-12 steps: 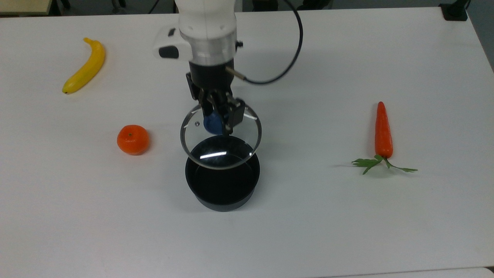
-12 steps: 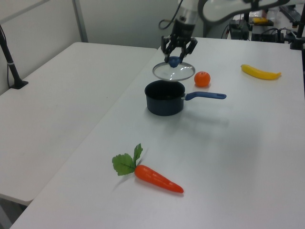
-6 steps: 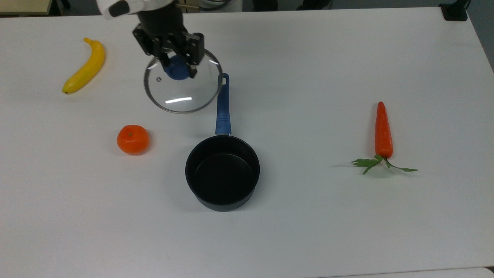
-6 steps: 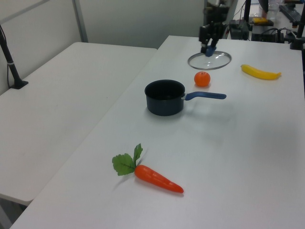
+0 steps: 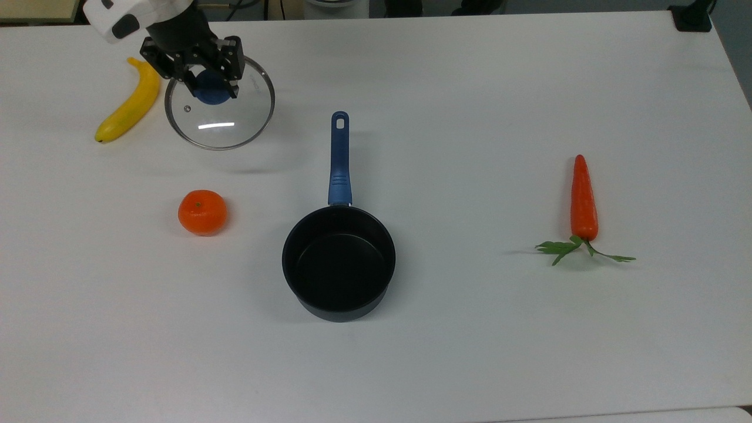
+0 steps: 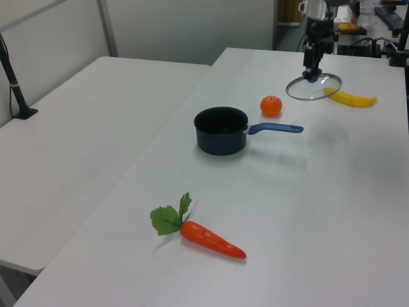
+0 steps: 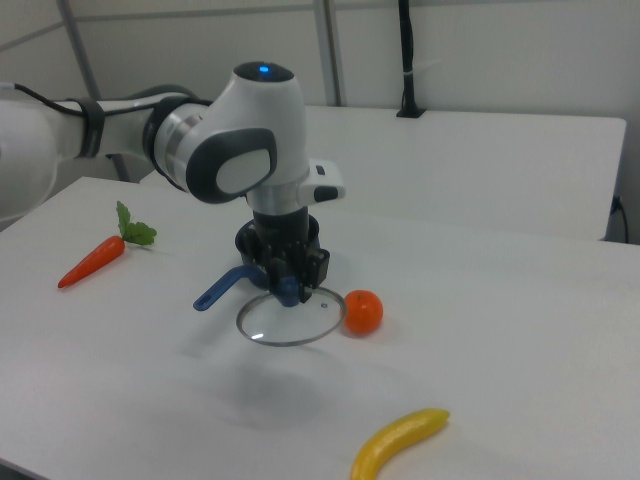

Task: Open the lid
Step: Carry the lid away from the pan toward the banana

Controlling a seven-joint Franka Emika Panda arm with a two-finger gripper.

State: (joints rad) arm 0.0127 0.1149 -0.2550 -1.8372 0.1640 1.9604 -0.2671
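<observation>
One tool [image 5: 207, 83], clamped on the blue knob, holds the lid [image 5: 220, 111] aloft in the top view's upper left beside the banana [image 5: 129, 100]; we judge a careless set-down could knock the banana or clatter the glass on the worktop [image 5: 470, 117].

tool [image 7: 288, 287] gripping lid [image 7: 290, 319] aloft, orange [image 7: 363, 311] beside

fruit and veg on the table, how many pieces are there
3. A banana lies at the top view's far left, beside the held lid. An orange sits to the top view's left of the saucepan. A carrot lies at the top view's right.
</observation>
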